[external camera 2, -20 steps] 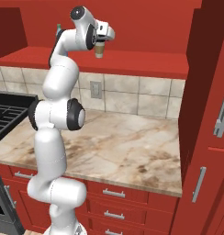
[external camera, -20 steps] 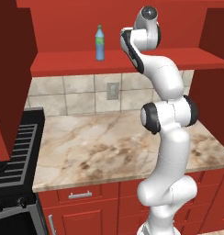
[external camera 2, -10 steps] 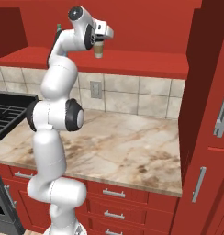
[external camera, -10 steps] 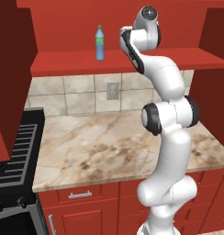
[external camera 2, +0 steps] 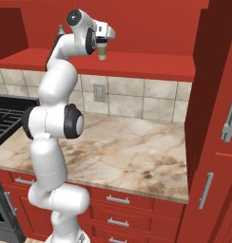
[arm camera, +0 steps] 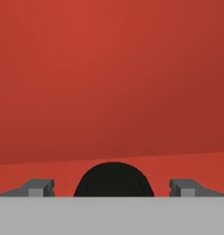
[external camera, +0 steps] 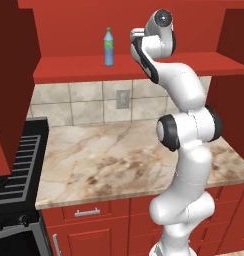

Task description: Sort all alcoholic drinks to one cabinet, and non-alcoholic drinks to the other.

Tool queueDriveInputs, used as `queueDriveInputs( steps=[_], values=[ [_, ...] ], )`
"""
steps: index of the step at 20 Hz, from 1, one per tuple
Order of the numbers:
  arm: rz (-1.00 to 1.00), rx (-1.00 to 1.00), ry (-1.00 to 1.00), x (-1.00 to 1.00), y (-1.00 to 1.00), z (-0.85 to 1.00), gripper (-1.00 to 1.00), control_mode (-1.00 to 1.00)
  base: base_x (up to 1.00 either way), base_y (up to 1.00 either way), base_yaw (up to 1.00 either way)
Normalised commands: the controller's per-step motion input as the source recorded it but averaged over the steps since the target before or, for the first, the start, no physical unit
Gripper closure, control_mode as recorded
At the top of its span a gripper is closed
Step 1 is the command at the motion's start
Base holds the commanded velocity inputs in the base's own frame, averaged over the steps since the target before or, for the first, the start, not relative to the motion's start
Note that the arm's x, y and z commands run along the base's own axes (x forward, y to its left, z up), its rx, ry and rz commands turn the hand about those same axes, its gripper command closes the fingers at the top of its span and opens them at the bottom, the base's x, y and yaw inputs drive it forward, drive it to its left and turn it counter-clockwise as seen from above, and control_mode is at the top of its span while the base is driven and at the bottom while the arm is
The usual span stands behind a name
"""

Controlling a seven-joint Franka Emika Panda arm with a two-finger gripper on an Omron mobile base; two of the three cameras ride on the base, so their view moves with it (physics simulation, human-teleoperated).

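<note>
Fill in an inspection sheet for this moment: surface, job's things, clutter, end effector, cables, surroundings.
Surface: marble counter, bare.
Job's things: blue plastic bottle upright on the red cabinet shelf; tan paper cup with dark lid upright on the same shelf, to the right of the bottle.
Clutter: nothing seen.
End effector: open, fingertips either side of the cup's dark lid, not touching it.
Cables: nothing seen.
Surroundings: tiled backsplash with wall outlet; stove at left; red drawers below.

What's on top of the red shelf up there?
A blue bottle with a green cap stands on the red shelf, and further right a tan paper cup with a dark lid, between the open gripper fingers. The arm hides the shelf behind it.
</note>
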Motion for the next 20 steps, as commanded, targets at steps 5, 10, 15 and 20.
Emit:
queueDriveInputs(
  steps=[5,10,15,20],
  values=[
    [0.00,0.00,-0.07,-0.65,0.00,0.00,-1.00,-1.00,0.00,0.00,0.00],
    [0.00,0.00,-0.01,-0.93,0.00,-0.03,-1.00,-1.00,0.00,0.00,0.00],
    [0.00,0.00,0.00,-1.00,0.00,-0.13,-1.00,-1.00,0.00,0.00,0.00],
    [0.00,0.00,0.01,-1.00,0.00,-0.21,-1.00,-1.00,0.00,0.00,0.00]
  ],
)
